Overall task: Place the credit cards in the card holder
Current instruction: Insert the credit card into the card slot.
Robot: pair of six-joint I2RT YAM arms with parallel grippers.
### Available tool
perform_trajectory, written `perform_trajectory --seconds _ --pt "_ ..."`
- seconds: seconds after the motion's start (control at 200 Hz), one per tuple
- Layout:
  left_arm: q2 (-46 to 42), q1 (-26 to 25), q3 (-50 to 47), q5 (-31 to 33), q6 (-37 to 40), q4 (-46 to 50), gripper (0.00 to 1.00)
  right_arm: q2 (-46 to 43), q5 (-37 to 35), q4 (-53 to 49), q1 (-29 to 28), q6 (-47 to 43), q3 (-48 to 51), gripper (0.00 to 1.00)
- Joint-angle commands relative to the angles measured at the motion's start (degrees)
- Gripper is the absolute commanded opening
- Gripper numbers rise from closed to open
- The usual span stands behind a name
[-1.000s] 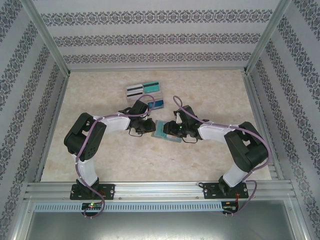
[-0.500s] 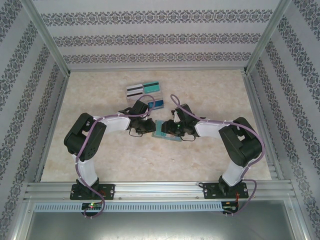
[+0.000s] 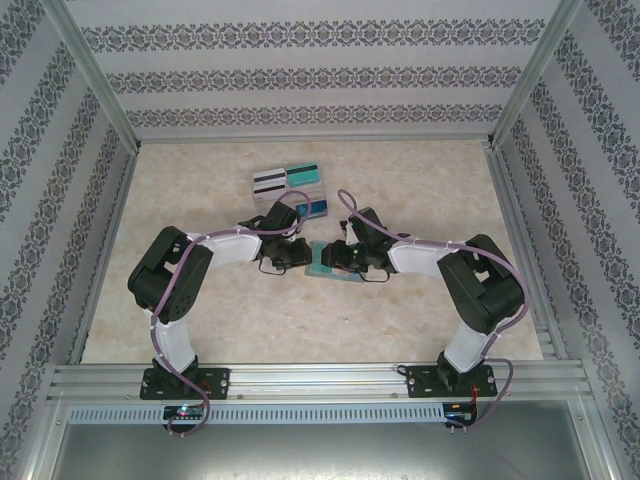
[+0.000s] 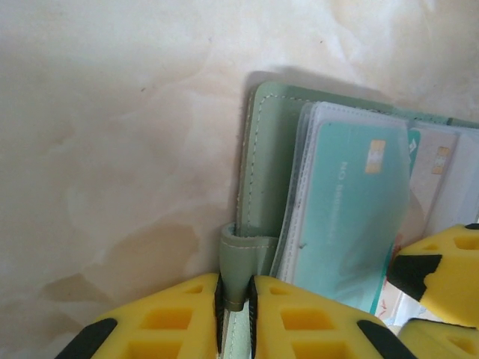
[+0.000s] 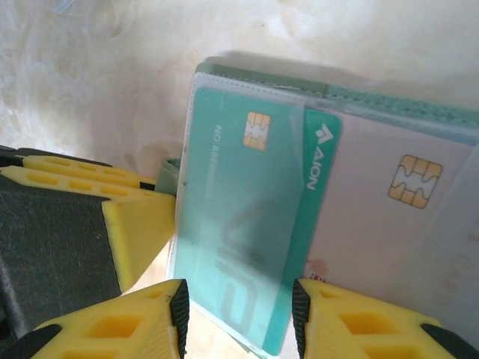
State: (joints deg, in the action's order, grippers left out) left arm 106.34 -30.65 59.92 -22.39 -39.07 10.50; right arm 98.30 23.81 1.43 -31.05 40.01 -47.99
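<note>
Card holder (image 4: 266, 149) is steadied by left gripper (image 4: 234, 288) clamped on its strap (image 4: 238, 258), lower centre; right gripper (image 5: 239, 299) is part open over teal card (image 5: 239, 209).

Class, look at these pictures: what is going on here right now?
The left gripper is shut on the strap of the open card holder, steadying it. The right gripper is part open over a teal card, already in a clear pocket. A pale card already sits in the next pocket; more cards wait farther back.

Robot test cell: aluminium frame (image 3: 320, 378), patterned wall panels (image 3: 300, 80), marble-look tabletop (image 3: 200, 190).
</note>
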Motion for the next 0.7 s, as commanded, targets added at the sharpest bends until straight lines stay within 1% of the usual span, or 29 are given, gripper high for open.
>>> perform_trajectory --seconds 0.0,0.24,0.35,0.465,0.505,0.615,0.659,0.699 --pt "-0.8 -1.2 -0.7 0.0 1.0 3.9 0.18 -2.6 -1.5 -3.5 1.7 -2.6 2.2 0.44" --pt "-1.1 -0.9 -0.8 0.1 0.9 3.8 0.18 -4.3 -1.9 -5.3 3.0 -4.0 2.8 0.44" --pt "-1.5 -0.9 -0.3 -0.1 0.9 4.3 0.18 -4.6 -1.2 -5.4 3.0 -3.9 1.7 0.45" --pt "-3.1 -0.9 0.4 0.0 1.2 5.5 0.19 -7.0 -0.8 -7.6 3.6 -4.3 0.0 0.45" --pt "-3.7 -0.9 0.9 0.0 1.3 6.0 0.21 -8.0 -0.5 -8.5 4.2 -4.5 -0.4 0.46" --pt "-5.9 -0.9 1.9 0.2 1.5 7.3 0.29 -10.8 -0.8 -10.5 6.5 -5.5 -0.3 0.47" --pt "-6.8 -0.9 2.5 0.1 1.5 7.7 0.34 -11.4 -0.9 -10.9 7.8 -6.0 0.1 0.47" --pt "-7.5 -0.9 2.8 0.2 1.5 7.9 0.36 -11.7 -1.0 -11.2 8.8 -6.5 0.6 0.47"
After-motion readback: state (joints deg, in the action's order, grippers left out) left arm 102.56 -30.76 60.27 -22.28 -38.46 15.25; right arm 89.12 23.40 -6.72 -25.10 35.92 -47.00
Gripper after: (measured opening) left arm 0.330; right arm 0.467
